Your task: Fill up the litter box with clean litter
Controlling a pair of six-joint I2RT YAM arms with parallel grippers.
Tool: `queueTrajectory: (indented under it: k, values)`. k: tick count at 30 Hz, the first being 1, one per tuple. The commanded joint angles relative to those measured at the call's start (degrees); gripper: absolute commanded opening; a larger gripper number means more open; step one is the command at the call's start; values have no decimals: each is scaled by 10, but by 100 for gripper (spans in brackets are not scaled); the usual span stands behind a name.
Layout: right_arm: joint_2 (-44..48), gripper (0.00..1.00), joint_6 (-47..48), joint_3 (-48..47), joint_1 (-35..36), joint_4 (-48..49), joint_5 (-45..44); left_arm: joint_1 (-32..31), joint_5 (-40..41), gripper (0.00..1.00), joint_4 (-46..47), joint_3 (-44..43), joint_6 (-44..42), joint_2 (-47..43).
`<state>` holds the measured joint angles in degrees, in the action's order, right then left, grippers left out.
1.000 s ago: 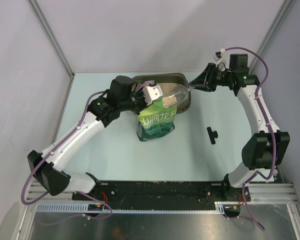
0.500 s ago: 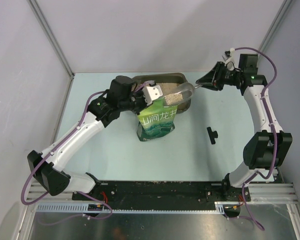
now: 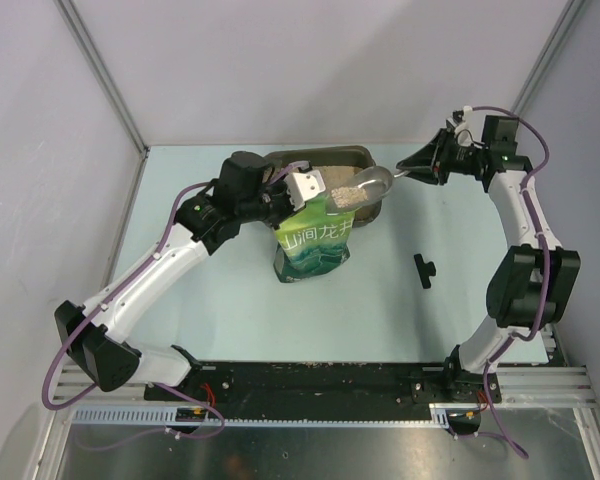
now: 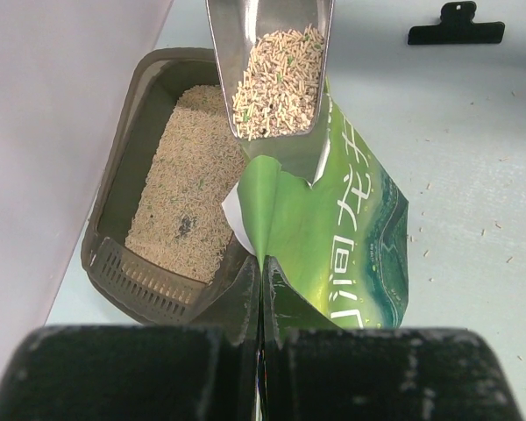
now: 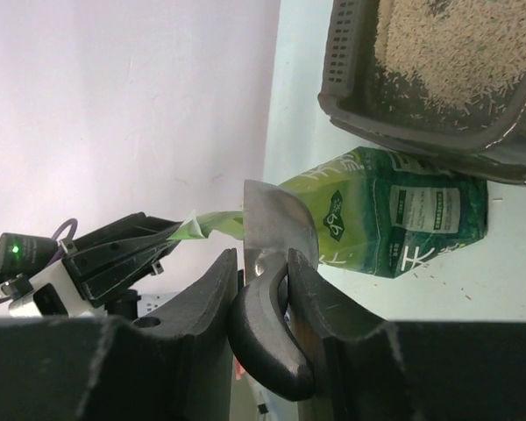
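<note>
The dark litter box (image 3: 320, 152) stands at the table's far side with a layer of clean litter (image 4: 188, 193) on its floor. An open green bag (image 3: 315, 245) stands just in front of it. My left gripper (image 4: 261, 263) is shut on the bag's upper edge and holds its mouth open. My right gripper (image 5: 263, 259) is shut on the handle of a silver scoop (image 3: 368, 183). The scoop (image 4: 276, 79) hangs above the bag's mouth beside the box, half full of beige litter (image 4: 280, 83).
A black clip (image 3: 423, 268) lies on the table right of the bag. Loose granules are scattered near the bag (image 4: 351, 237). The grey enclosure walls run close behind and left of the litter box (image 5: 403, 114).
My right arm has drawn back to the right with the loaded scoop. The left arm and the bag have stayed put.
</note>
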<state>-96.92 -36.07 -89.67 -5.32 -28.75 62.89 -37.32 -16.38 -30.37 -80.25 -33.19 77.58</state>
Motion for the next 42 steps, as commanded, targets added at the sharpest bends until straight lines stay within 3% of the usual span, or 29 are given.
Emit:
queueTrajectory:
  k: [1,7,17,26,30,34,42]
  values:
    - [-8,0,-34,3,-1,55,70,2,14,0,21,-26,-7,-22]
    - [-15,0,-65,6,-2,99,93,2,22,0,21,-22,-14,-24]
    - [-58,0,-242,5,-4,337,88,2,42,0,22,-18,-25,-27]
    - [-185,0,-265,-101,-8,404,66,2,57,0,9,-11,-42,-31]
    - [-251,0,-196,-174,-16,354,43,2,67,0,4,-9,-50,-31]
    - [-300,0,-14,-279,-16,180,0,2,74,0,-3,-12,-50,-31]
    - [-298,0,189,-349,21,18,-147,1,64,0,-5,-19,-51,-28]
